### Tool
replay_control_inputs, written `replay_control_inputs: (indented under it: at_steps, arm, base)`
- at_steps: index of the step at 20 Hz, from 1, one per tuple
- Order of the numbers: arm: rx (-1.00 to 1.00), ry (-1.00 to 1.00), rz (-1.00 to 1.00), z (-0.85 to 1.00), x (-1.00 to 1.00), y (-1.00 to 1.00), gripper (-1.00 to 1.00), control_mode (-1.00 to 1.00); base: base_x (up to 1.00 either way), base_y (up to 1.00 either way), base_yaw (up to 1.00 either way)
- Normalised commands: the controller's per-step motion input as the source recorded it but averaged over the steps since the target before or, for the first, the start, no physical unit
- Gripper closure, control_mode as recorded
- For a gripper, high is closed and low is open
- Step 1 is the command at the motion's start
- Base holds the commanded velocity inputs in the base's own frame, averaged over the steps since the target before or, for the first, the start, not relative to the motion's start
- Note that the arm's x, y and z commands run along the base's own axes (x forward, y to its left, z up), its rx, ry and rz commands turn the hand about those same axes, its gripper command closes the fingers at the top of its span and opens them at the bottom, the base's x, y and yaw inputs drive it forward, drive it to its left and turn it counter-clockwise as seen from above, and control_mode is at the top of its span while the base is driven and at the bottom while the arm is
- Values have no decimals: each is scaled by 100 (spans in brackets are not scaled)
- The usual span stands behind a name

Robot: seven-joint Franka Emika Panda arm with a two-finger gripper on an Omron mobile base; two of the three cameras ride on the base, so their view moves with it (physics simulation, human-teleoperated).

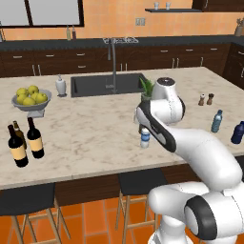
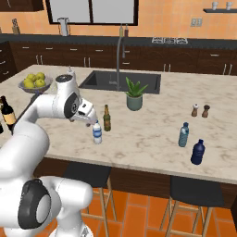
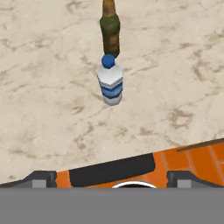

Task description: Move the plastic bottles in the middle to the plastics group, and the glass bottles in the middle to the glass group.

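- Hand view looks down on the small clear plastic bottle (image 3: pixel 110 81), standing upright on the marble table (image 3: pixel 175 65); the claw (image 3: pixel 111 178) hangs above and short of it with its two tips spread wide and nothing between them, presumably lined up for a grasp.
- Just beyond the plastic bottle, apart from it, stands the olive-green bottle (image 3: pixel 110 30), upright too; these two make the middle lot awaiting sorting.
- Right base view puts the plastic bottle (image 2: pixel 96 133) near the table's front edge, with the green bottle (image 2: pixel 107 118) just beside it and the potted plant (image 2: pixel 134 96) further back toward the sink (image 2: pixel 121 81).
- Well to the right of the plastic bottle stand the slim light-blue bottle (image 2: pixel 184 134) and the squat dark-blue bottle (image 2: pixel 198 152), near each other: the plastics group, so that is likely where it belongs.
- Left base view shows the dark wine bottles (image 1: pixel 26 140) bunched well to the left of the plastic bottle, below the fruit bowl (image 1: pixel 31 100); the green bottle would go that way.
- My reading: the open claw targets the plastic bottle first because it stands nearest.
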Motion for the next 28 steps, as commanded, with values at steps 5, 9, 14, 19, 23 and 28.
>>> replay_control_inputs:
  at_steps: [5,9,14,19,23,28]
  arm:
    - [-2,24,3,-8,53,-18,-100,-100]
    - [-1,4,5,-26,56,0,-100,-100]
    - [0,-10,6,-60,46,0,-100,-100]
    - [0,-16,6,-31,23,0,-100,-100]
    - [0,-3,4,-25,7,-1,-100,-100]
    - [0,-2,1,-20,17,-5,-100,-100]
  base:
    - [0,0,0]
    - [0,0,0]
    - [0,0,0]
    - [0,0,0]
    - [0,0,0]
    - [0,0,0]
